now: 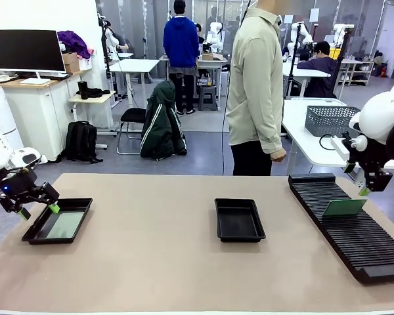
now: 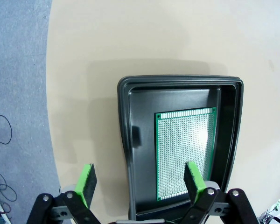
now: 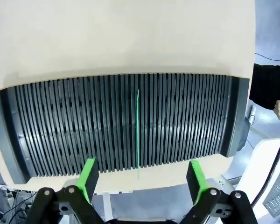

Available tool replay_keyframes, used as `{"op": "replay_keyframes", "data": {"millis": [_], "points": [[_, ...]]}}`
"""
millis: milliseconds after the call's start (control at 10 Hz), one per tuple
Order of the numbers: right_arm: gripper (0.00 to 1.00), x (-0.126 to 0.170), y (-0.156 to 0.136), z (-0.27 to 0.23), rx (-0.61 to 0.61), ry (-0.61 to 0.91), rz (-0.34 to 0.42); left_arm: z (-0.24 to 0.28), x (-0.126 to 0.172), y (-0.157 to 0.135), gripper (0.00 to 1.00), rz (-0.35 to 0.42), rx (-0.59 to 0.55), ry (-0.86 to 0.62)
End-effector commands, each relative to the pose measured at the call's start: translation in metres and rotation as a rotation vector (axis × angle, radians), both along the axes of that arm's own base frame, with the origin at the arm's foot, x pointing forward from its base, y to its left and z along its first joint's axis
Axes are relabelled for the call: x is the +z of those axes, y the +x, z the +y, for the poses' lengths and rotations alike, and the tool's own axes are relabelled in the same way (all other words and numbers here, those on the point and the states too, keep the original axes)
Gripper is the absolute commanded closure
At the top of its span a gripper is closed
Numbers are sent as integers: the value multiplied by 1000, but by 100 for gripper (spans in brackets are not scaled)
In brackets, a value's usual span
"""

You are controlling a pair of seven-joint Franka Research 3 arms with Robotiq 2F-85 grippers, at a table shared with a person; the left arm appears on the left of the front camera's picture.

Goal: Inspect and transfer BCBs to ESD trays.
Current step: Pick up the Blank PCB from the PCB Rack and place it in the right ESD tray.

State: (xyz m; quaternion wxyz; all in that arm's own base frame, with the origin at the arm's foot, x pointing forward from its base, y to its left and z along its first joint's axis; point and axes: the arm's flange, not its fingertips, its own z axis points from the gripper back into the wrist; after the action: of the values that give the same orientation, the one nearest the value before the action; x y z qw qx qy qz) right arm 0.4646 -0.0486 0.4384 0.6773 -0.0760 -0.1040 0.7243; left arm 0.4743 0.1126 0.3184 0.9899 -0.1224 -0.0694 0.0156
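On the left side of the bench [image 1: 151, 275], one ESD tray [image 1: 75, 201] [image 2: 177, 80] is placed near the bench edge. A BCB [image 1: 62, 225] [image 2: 184, 154] is laid flat on its floor, toward one side wall. The left gripper [image 1: 39, 210] [image 2: 140, 179] is held just above this tray and is released, with its jaws spread wide. One finger is seen over the board and the other outside the tray rim, over the bench.

In the middle of the bench a second ESD tray [image 1: 238, 201] is placed, well apart from the first.

On the right side a long black slotted rack [image 1: 348, 236] [image 3: 84, 121] is laid. A second BCB [image 1: 343, 208] [image 3: 137, 126] is stood on its edge in one slot. The right gripper [image 1: 356, 180] [image 3: 142, 179] is held above the rack, near this board. It is also released, and the board is not touched.

Behind the bench a person [image 1: 255, 85] in a light shirt is seen standing. A grey mesh basket [image 1: 330, 120] is set on a white table farther back.
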Motion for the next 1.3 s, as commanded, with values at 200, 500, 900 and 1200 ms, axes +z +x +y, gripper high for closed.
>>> {"op": "replay_keyframes", "data": {"millis": [200,500,900,1200], "points": [[0,-33,4,-8,26,22,-38,1,0,-1,0,-1,2,-1],[0,-50,9,-13,14,43,-39,1,0,-1,0,-1,2,-1],[0,-70,16,-18,-7,45,-24,1,0,-1,0,-1,2,-1],[0,-81,17,-20,-9,64,-26,1,0,-1,0,-1,2,-1]]}}
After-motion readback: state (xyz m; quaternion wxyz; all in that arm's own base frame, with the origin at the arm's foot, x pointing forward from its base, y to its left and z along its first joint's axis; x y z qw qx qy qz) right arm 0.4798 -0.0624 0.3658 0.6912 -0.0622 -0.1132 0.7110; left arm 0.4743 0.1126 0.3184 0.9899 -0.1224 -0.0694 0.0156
